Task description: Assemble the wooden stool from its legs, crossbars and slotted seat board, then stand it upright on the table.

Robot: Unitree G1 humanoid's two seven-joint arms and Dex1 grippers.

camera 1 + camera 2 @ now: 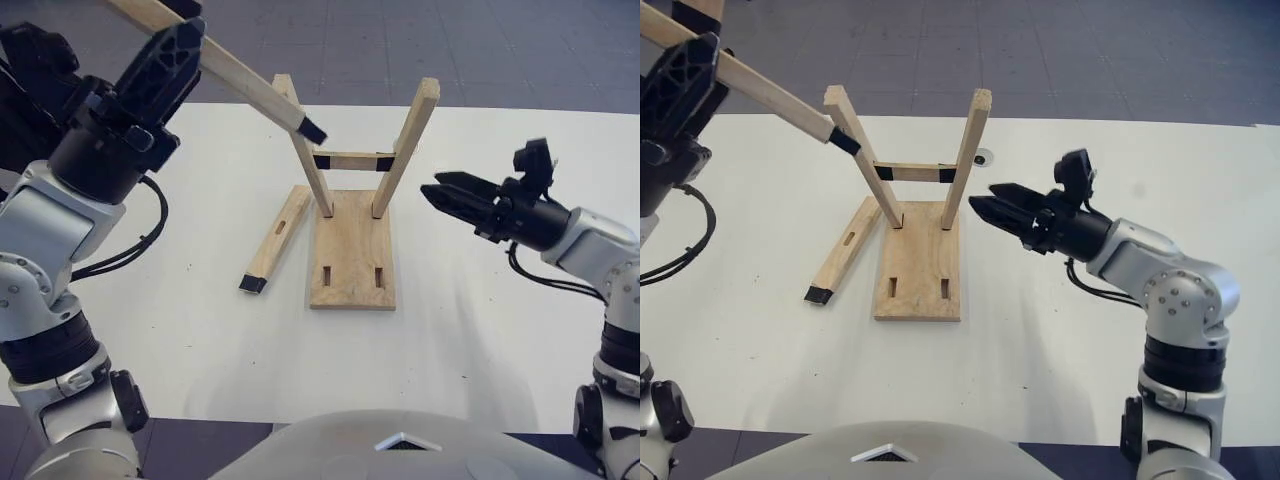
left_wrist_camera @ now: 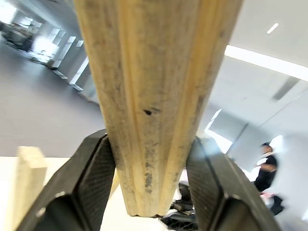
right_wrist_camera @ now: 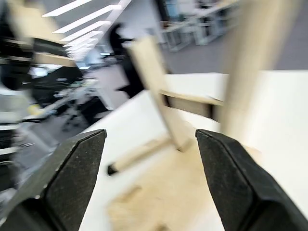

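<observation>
The left gripper (image 2: 154,192) squeezes a stiff, light-looking leg (image 1: 255,88) that sticks far out past it, while the right gripper (image 1: 983,197) holds its fingers (image 3: 72,178) apart.

The two near slots (image 1: 327,273) of the seat board (image 1: 352,240) lie open from above, with bare table (image 1: 480,330) to the board's right and front. At its far end two standing legs (image 1: 407,145) and their crossbar (image 1: 352,160) form a barrier. A loose leg (image 1: 278,238) lies just beside the board's left edge. The raised leg (image 1: 250,88) in the left gripper (image 1: 172,50) ends near the left standing leg's top; the right gripper (image 1: 432,190), jaws apart, hovers near the right one
</observation>
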